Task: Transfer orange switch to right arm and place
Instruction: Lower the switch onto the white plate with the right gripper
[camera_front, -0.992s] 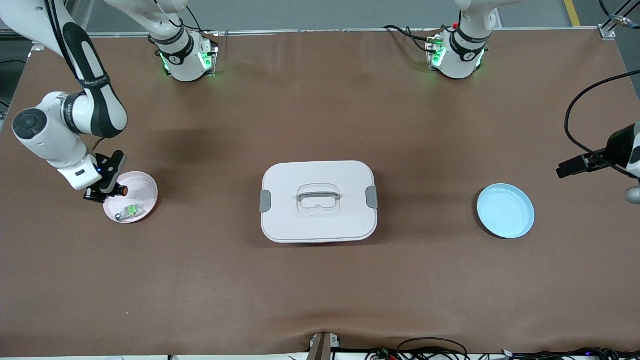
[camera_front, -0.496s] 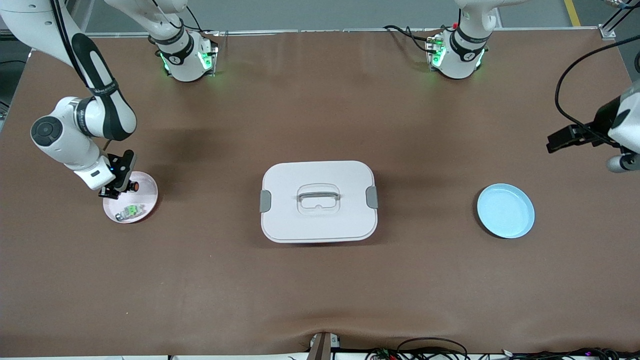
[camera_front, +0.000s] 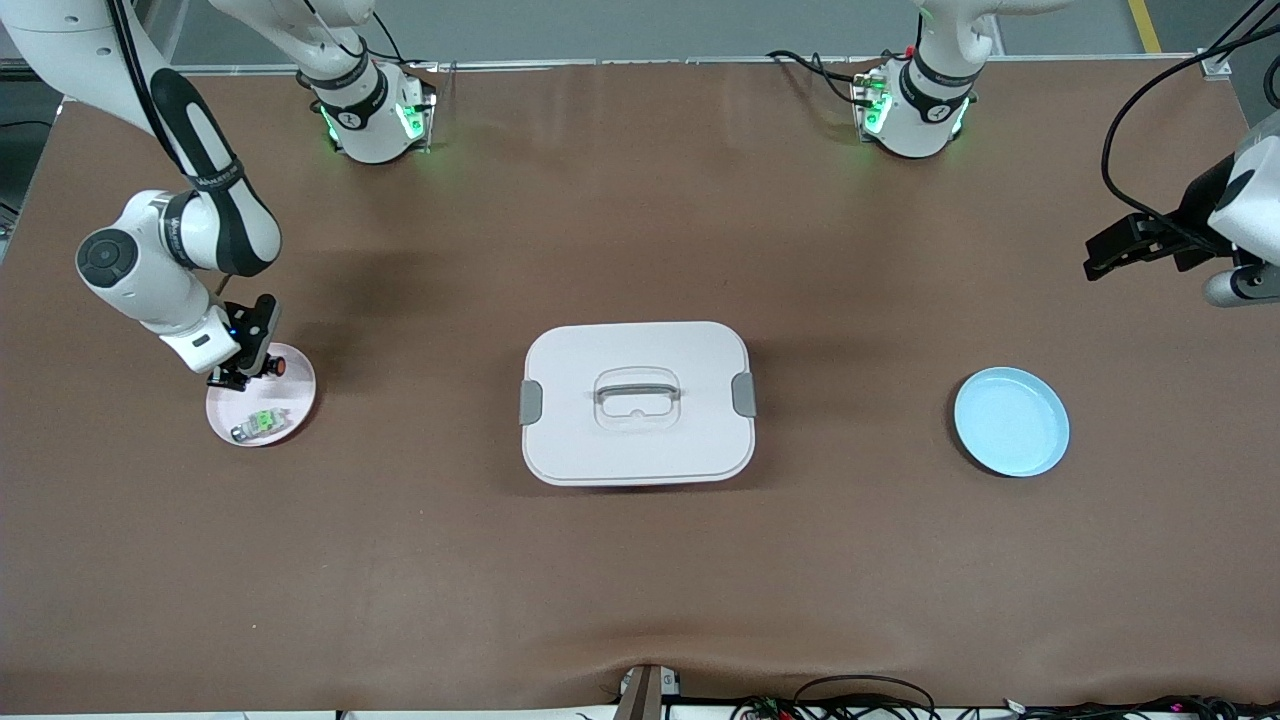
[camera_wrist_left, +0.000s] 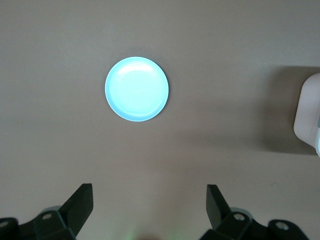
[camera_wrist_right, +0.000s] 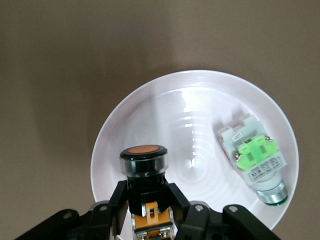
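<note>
My right gripper (camera_front: 243, 372) is shut on the orange switch (camera_front: 271, 368) and holds it over the edge of the pink plate (camera_front: 296, 396) at the right arm's end of the table. In the right wrist view the switch (camera_wrist_right: 144, 162), with its round orange cap and black body, sits between the fingers of my right gripper (camera_wrist_right: 147, 200) above the plate (camera_wrist_right: 200, 97). My left gripper (camera_front: 1098, 263) is open and empty, up in the air at the left arm's end of the table. In the left wrist view my left gripper (camera_wrist_left: 150, 202) has its jaws wide apart.
A green-and-clear switch (camera_front: 262, 422) lies in the pink plate, also in the right wrist view (camera_wrist_right: 256, 161). A white lidded box (camera_front: 637, 402) sits mid-table. An empty blue plate (camera_front: 1010, 421) lies toward the left arm's end, also in the left wrist view (camera_wrist_left: 136, 89).
My right gripper has moved with the orange switch toward the robots' bases, over the plate's edge. My left arm has drawn up and away from the blue plate.
</note>
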